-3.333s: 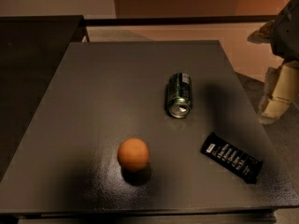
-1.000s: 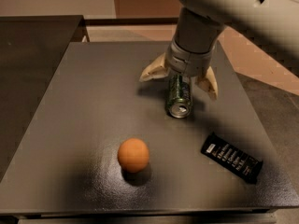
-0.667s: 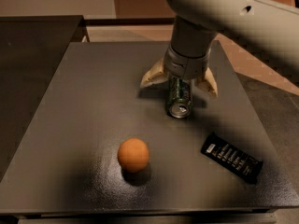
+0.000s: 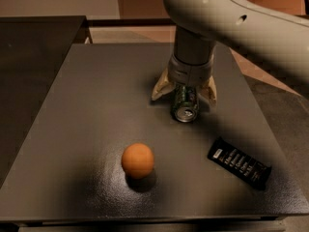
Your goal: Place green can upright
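Tool (image 4: pixel 184 97) hangs low over the back half of the dark grey worktop (image 4: pixel 96 91), at the end of a thick pale arm (image 4: pixel 227 18) which comes in from the upper right corner of the view. Its two pale fingers (image 4: pixel 161 88) are spread apart and point down and outward. One finger is at each side of the green can (image 4: pixel 185 108), and I see a small gap between each fingertip and the can, so the tool does not clamp anything.

The green can lies on its side on the worktop, directly under the tool and between the fingers. Its far part is hidden under the wrist of the tool. Its near end is silver and round and it faces toward the camera, a little beyond the fingertips. The body that shows is dark green with some pale marks.

An orange ball (image 4: pixel 137 160) rests on the worktop in front of the tool and toward the left side of the view, well apart from the can, with a dark shadow under it. A flat black wrapper (image 4: pixel 239 163) with white marks lies in front of the tool toward the right side of the view, near the right edge of the worktop. It is turned at an angle and touches neither the can nor the ball.
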Robot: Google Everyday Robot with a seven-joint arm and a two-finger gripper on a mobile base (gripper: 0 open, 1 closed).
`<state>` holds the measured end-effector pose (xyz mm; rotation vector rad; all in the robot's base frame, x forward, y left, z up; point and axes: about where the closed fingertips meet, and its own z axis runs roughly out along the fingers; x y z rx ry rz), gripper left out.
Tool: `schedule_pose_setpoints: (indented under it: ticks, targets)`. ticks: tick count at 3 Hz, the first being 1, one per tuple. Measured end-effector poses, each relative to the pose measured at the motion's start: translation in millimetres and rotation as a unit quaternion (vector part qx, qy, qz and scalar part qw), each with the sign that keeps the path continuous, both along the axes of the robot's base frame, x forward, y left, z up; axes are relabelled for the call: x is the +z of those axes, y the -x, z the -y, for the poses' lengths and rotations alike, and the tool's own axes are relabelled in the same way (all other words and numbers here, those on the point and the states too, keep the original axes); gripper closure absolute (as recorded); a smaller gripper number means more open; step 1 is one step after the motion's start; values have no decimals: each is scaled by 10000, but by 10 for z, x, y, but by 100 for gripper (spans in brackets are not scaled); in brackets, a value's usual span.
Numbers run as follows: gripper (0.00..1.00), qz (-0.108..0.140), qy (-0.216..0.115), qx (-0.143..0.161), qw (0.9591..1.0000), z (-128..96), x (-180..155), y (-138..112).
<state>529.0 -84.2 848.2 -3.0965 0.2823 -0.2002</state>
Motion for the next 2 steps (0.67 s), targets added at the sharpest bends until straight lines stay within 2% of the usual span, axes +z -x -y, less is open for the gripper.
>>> schedule_pose_setpoints:
  ticks: [2]
  targets:
    - [65,-68,72,-316,9995,-7,34,-36]
